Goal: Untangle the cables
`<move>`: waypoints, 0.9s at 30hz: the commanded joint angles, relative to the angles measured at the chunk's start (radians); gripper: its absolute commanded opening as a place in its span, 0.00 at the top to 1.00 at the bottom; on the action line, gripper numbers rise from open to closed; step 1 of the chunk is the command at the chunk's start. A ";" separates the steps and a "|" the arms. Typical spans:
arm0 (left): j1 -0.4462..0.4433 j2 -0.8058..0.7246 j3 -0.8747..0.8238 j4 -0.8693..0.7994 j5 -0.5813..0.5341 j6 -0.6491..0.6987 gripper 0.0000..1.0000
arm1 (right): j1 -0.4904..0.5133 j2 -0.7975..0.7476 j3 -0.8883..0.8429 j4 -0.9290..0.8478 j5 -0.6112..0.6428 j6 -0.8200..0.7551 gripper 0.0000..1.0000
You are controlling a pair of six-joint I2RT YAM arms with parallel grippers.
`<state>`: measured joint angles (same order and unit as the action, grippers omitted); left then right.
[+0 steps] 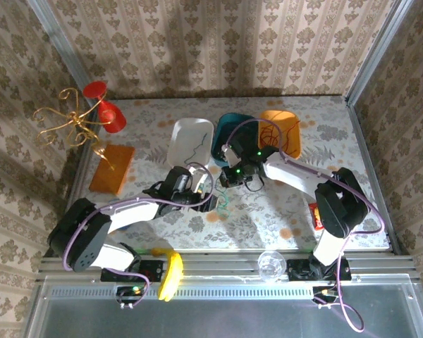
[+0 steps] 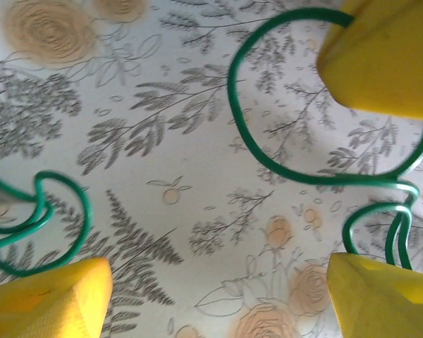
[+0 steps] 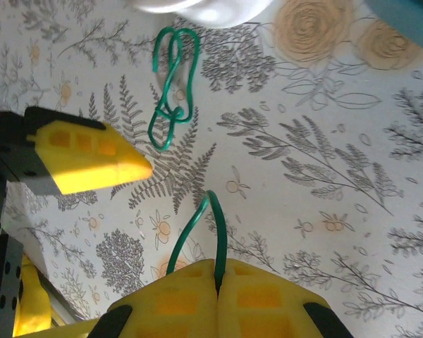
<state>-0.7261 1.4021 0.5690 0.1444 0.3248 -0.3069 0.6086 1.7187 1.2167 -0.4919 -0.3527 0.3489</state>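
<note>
Right gripper (image 3: 217,285) pinched the green cable (image 3: 213,225); left gripper (image 2: 218,303) was spread above it.
The right jaws were pressed together on one strand of the cable, whose knotted loops lay on the table (image 3: 352,141) just short of the white tray (image 3: 197,7). The left jaws stood wide apart, with more green curves lying on the table by both fingers (image 2: 49,299).

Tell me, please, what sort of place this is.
Probably a robot test booth dressed like a home: wallpapered panels in a metal frame, a floral table cover, and the left arm and right arm bolted to a rail.
</note>
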 commanded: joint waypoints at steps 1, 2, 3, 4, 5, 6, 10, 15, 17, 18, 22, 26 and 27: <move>-0.008 0.023 0.041 0.010 0.116 0.035 0.21 | -0.003 -0.041 -0.008 0.038 -0.042 0.044 1.00; -0.008 0.030 0.052 0.006 0.134 0.034 0.22 | -0.004 -0.046 -0.006 0.041 -0.035 0.050 1.00; -0.007 0.033 0.060 0.001 0.151 0.035 0.22 | -0.004 -0.049 -0.006 0.041 -0.023 0.055 1.00; -0.006 0.033 0.068 -0.005 0.165 0.035 0.22 | -0.004 -0.052 -0.003 0.040 -0.002 0.063 1.00; -0.006 0.028 0.072 -0.007 0.175 0.034 0.22 | -0.005 -0.055 -0.002 0.039 0.021 0.070 1.00; -0.004 0.020 0.072 -0.006 0.181 0.031 0.21 | -0.006 -0.059 -0.002 0.039 0.047 0.074 1.00; 0.033 -0.034 0.044 0.050 0.220 -0.025 0.20 | -0.019 -0.076 -0.019 0.059 0.105 0.096 1.00; 0.081 -0.095 0.013 0.076 0.257 -0.066 0.16 | -0.033 -0.110 -0.046 0.094 0.130 0.129 1.00; 0.088 -0.101 0.012 0.066 0.266 -0.061 0.15 | -0.038 -0.125 -0.055 0.105 0.130 0.140 1.00; 0.089 -0.099 0.014 0.064 0.268 -0.060 0.15 | -0.039 -0.130 -0.057 0.109 0.130 0.145 1.00; 0.100 -0.088 0.011 0.095 0.290 -0.075 0.15 | -0.046 -0.156 -0.066 0.119 0.123 0.160 1.00; 0.103 -0.053 0.031 0.124 0.347 -0.087 0.16 | -0.049 -0.173 -0.069 0.129 0.102 0.173 1.00; 0.103 -0.040 0.039 0.124 0.351 -0.087 0.17 | -0.049 -0.178 -0.069 0.135 0.093 0.180 1.00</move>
<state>-0.6273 1.3338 0.5945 0.2405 0.6136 -0.3740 0.5655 1.5742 1.1606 -0.3862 -0.2466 0.5022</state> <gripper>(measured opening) 0.834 0.064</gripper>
